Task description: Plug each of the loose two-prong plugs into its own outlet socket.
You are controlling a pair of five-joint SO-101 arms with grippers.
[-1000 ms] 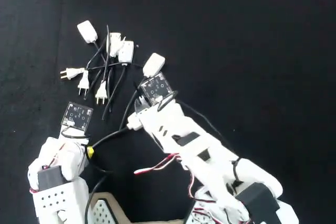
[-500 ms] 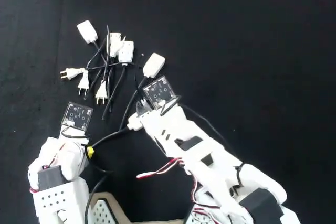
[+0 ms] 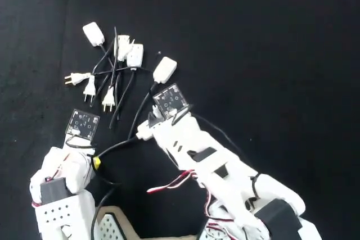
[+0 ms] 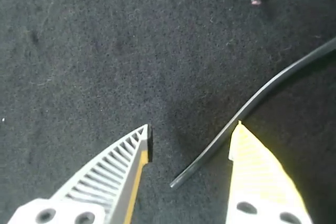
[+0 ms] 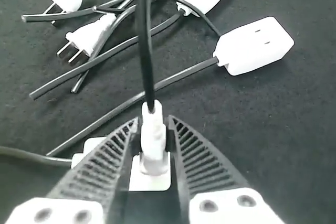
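The right fingers (image 5: 181, 140) pinch a white plug (image 5: 153, 153) near a white socket (image 5: 254, 45) that lies on the table (image 5: 294, 145). The left fingers (image 4: 137, 142) are wide open and hold nothing. The plug's black cord (image 5: 144, 35) could tug the socket aside, and then the prongs would miss. The right arm has pulled back a little from the socket.

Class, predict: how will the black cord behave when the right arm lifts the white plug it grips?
The cord probably flops and trails, as it bends loosely. It may tug neighbouring cords, since they cross. The plug looks rigid, likely light.
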